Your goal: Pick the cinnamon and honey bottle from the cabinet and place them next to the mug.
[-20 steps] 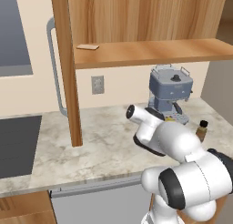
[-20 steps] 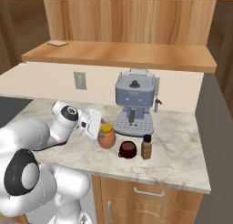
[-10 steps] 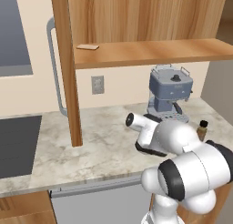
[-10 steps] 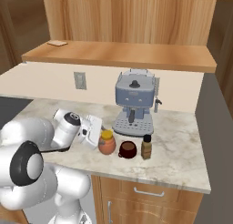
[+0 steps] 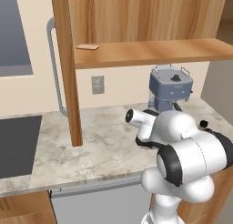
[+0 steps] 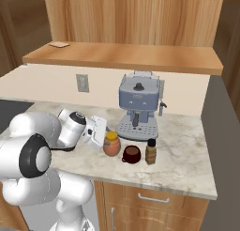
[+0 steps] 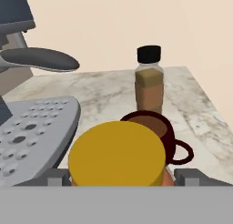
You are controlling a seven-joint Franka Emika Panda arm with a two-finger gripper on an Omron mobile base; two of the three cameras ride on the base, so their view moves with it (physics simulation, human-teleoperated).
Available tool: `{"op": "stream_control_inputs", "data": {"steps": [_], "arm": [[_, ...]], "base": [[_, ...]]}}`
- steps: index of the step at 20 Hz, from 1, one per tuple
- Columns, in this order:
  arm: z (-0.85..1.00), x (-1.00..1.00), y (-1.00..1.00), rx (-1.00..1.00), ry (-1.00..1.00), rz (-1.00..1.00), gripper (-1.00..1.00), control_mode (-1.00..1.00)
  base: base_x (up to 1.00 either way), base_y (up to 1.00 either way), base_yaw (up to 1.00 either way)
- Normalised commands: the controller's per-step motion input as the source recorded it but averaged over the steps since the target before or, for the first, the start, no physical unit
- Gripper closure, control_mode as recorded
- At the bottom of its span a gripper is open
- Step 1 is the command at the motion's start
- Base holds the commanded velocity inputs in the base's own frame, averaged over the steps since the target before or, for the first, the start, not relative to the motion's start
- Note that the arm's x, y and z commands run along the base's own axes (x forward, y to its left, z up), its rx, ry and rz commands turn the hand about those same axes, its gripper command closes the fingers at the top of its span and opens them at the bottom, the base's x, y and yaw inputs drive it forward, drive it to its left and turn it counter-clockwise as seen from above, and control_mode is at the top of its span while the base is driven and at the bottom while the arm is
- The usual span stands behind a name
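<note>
The honey bottle (image 6: 111, 144), a squat orange jar with a yellow lid (image 7: 117, 155), is upright at counter level just left of the mug (image 6: 131, 154). My gripper (image 6: 104, 136) reaches it from the left, jaws wide and shut on its sides. In the hand view my gripper (image 7: 121, 177) has a fingertip on each side of the jar. The dark reddish mug (image 7: 157, 129) sits right behind the jar. The slim brown cinnamon (image 6: 150, 151) with a dark cap stands upright on the mug's other side (image 7: 149, 82). The cabinet shelf (image 6: 122, 56) hangs above.
A blue-grey coffee machine (image 6: 138, 105) stands behind the three things, its drip tray (image 7: 32, 132) close by the jar. The cabinet's door edge (image 5: 66, 68) and grey handle (image 5: 52, 68) rise at the left. A small flat item (image 5: 87, 47) lies on the shelf. A dark cooktop (image 5: 18, 145) lies far left.
The honey bottle has sunk slightly toward the counter with my gripper around it. My arm's elbow has swung higher and nearer the cameras.
</note>
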Motion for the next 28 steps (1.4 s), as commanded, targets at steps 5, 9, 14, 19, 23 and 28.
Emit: {"op": "stream_control_inputs", "data": {"steps": [5, 9, 14, 19, 23, 28], "arm": [[0.00, 0.08, 0.00, 0.00, 0.00, 0.00, 1.00, -1.00], [-0.08, -0.01, 0.00, 0.00, 0.01, 0.00, 1.00, -1.00], [0.00, -0.02, 0.00, -0.01, 0.00, -0.01, 1.00, -1.00], [0.00, -0.09, 0.00, -0.04, 0.00, -0.03, 1.00, -1.00], [0.00, -0.23, 0.00, -0.03, 0.01, -0.03, 1.00, -1.00], [0.00, -0.02, 0.00, 0.00, 0.08, 0.00, 1.00, -1.00]], "base": [[0.00, 0.00, 0.00], [0.00, 0.00, 0.00], [0.00, 0.00, 0.00], [0.00, 0.00, 0.00], [0.00, 0.00, 0.00], [0.00, 0.00, 0.00]]}}
